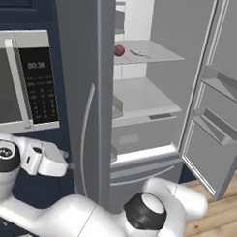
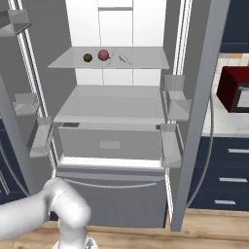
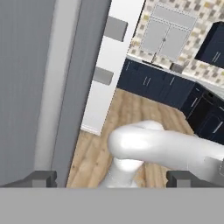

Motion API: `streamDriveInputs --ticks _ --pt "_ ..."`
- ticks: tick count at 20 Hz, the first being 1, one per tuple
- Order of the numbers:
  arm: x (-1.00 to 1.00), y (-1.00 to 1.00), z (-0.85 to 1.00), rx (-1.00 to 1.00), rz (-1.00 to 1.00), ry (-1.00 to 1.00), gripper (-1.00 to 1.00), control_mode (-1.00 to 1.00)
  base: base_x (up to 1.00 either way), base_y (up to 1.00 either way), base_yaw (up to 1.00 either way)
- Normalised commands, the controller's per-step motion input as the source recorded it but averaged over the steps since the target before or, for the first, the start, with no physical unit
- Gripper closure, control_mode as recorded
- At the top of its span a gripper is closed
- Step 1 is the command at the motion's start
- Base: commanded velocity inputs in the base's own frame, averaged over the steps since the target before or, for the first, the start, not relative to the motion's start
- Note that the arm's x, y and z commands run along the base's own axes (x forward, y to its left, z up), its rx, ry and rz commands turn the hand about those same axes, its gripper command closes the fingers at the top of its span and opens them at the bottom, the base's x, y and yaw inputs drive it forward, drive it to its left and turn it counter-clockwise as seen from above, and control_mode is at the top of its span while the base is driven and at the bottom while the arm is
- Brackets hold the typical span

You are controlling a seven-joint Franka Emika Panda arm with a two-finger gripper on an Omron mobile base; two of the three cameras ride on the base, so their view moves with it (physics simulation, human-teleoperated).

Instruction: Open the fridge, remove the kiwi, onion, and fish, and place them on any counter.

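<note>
Tall grey matte fridge (image 2: 116, 146) stood open; kiwi (image 2: 87, 58), onion (image 2: 103, 54), apparently fish (image 2: 125, 59) remained on its shelf; my jaws gaped empty.

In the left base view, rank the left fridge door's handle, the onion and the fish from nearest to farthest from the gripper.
1. Door handle, just right of the open gripper, low at the left.
2. Onion, on the upper shelf.
3. Fish, same shelf, right of the onion.

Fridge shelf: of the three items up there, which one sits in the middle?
The onion, the dark-red ball, with the smaller brown kiwi and the slender fish either side.
</note>
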Motion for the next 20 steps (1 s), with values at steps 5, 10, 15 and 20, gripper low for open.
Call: streamDriveInputs --ticks 5,10,15,20 --pt "-0.99 -0.96 -0.02 0.00 0.02 0.01 -1.00 -1.00 0.00 0.00 0.00" --pt "-1.00 -0.90 0.09 -0.10 0.24 0.01 -1.00 -1.00 0.00 0.00 0.00" --pt "-0.76 -0.58 0.76 0.15 0.32 0.27 -1.00 -1.00 0.00 0.00 0.00" --pt "0.22 -0.42 0.30 0.28 0.41 0.51 -1.00 -1.00 0.00 0.00 0.00"
